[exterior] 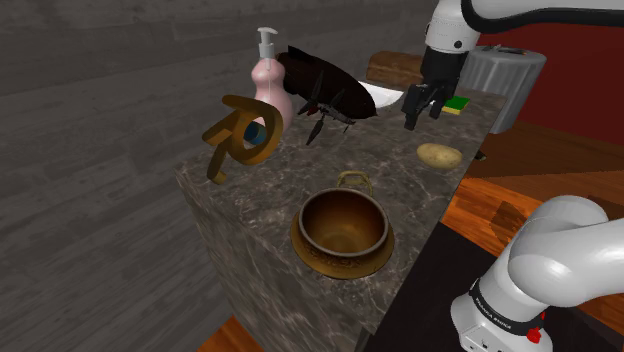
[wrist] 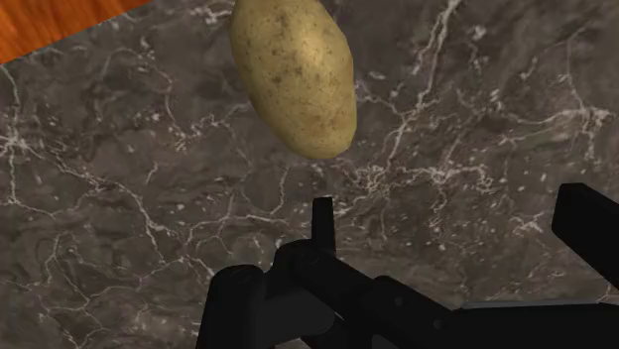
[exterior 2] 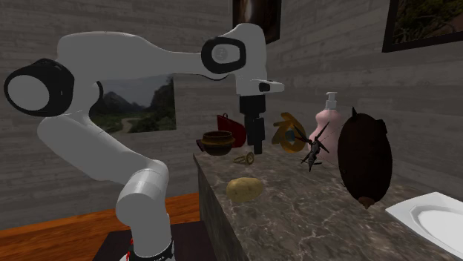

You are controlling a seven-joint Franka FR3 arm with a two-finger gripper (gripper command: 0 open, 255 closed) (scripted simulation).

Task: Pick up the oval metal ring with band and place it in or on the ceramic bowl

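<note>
The small oval gold-toned metal ring is seen on the dark marble desk just beside the round bronze-brown bowl in the shoulder view, while a tan potato is shown beyond wide-open, empty black jaws in the wrist view.

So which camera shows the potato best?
The wrist view: the potato looms large, speckled skin plain, on the marble counter just beyond the end effector. The shoulder view and second exterior view both show it small, near the counter's edge.

On marble bench, oval metal ring w/ band is lying just behind brown round bowl; tan potato is sitting farther back, shoulder view's right.
</note>
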